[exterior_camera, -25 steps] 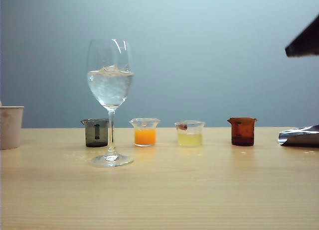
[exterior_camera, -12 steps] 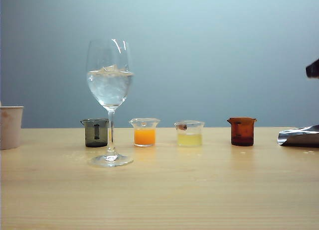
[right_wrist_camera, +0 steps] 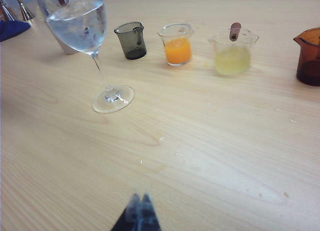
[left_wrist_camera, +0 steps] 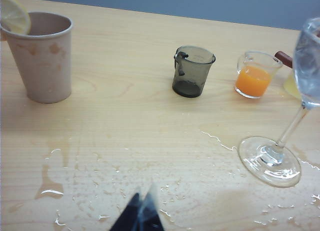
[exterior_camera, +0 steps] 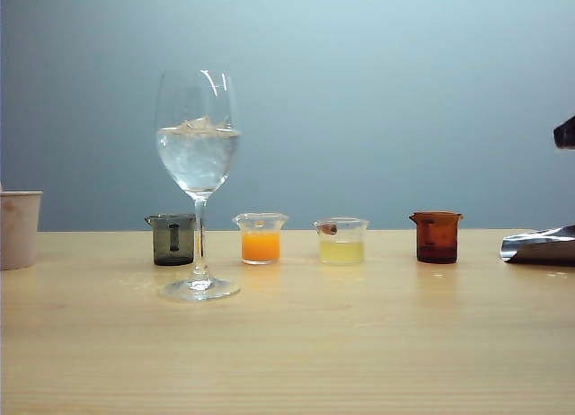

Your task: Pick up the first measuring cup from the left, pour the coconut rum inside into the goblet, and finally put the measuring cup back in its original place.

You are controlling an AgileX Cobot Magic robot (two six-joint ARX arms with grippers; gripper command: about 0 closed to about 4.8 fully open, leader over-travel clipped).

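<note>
The left claw [left_wrist_camera: 141,213] hangs above the near part of the table with its two fingertips pressed together, gripping nothing and touching nothing; the right claw [right_wrist_camera: 138,213] is likewise drawn together at the tips, empty, over bare wood nearer than the row of cups. The first measuring cup [exterior_camera: 173,239] stands upright on the table [exterior_camera: 359,343] at the left end of the row, its long axis vertical, its handle facing the exterior camera and its pour lip toward the left; only a dark trace shows at its bottom. Just beside it, a little nearer and to the right, the goblet [exterior_camera: 199,154] stands upright on its foot, its bowl holding ice and clear liquid, probably the coconut rum [exterior_camera: 198,159]. Further right come a clear cup of orange liquid [exterior_camera: 261,238], a clear cup of pale yellow liquid [exterior_camera: 341,241] and an amber-brown cup [exterior_camera: 437,236], all upright and apart. A beige cup [left_wrist_camera: 42,56] with a lemon slice on its rim stands at the far left. The table is pale wood, wet with droplets and streaks [left_wrist_camera: 150,191] near the goblet's foot; the wall behind is plain blue-grey.
</note>
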